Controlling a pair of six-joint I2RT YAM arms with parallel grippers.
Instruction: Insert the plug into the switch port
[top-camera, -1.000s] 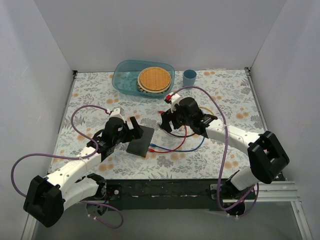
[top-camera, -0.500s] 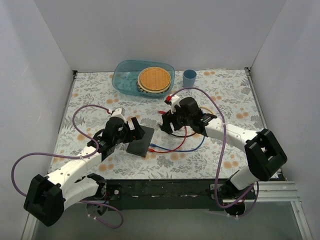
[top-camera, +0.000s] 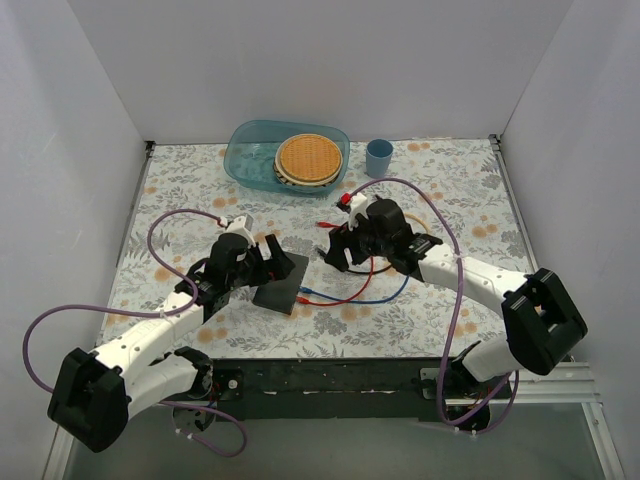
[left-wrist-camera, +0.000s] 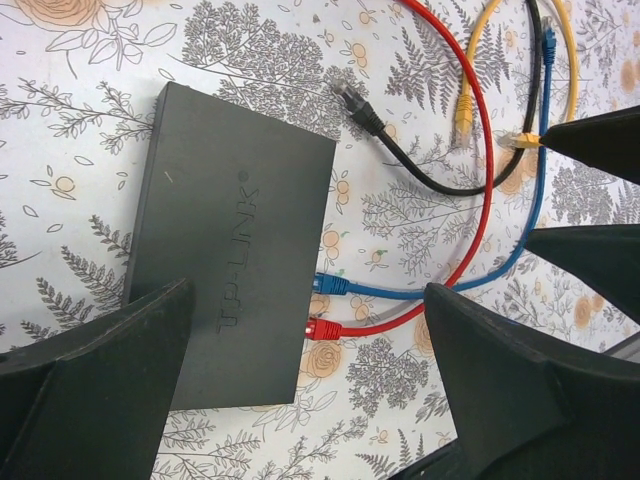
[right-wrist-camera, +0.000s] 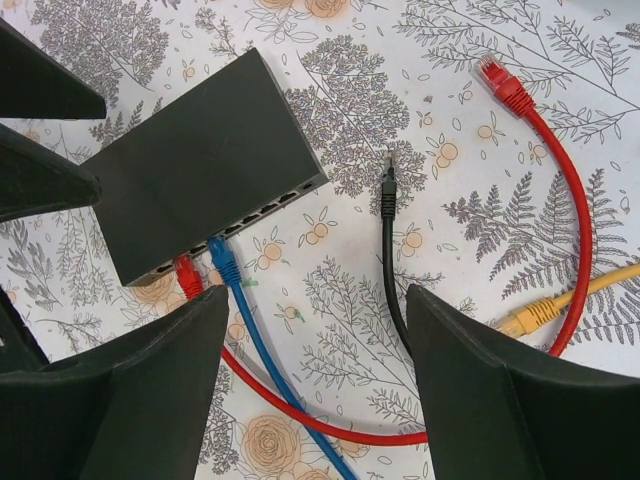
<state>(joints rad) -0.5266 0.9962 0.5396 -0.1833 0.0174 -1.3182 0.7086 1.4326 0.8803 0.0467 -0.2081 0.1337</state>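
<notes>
On the flower-patterned desk (top-camera: 450, 200), a clear blue basin (top-camera: 240, 160) stands at 12 o'clock. Inside it lies a round orange woven plate (top-camera: 309, 156). A small blue cup (top-camera: 379, 155) stands upright near the basin, at its 3 o'clock.

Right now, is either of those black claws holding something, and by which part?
Nothing is held. The left gripper is open above the flat matte-black switch box; the right gripper is open above the loose black cable.
</notes>
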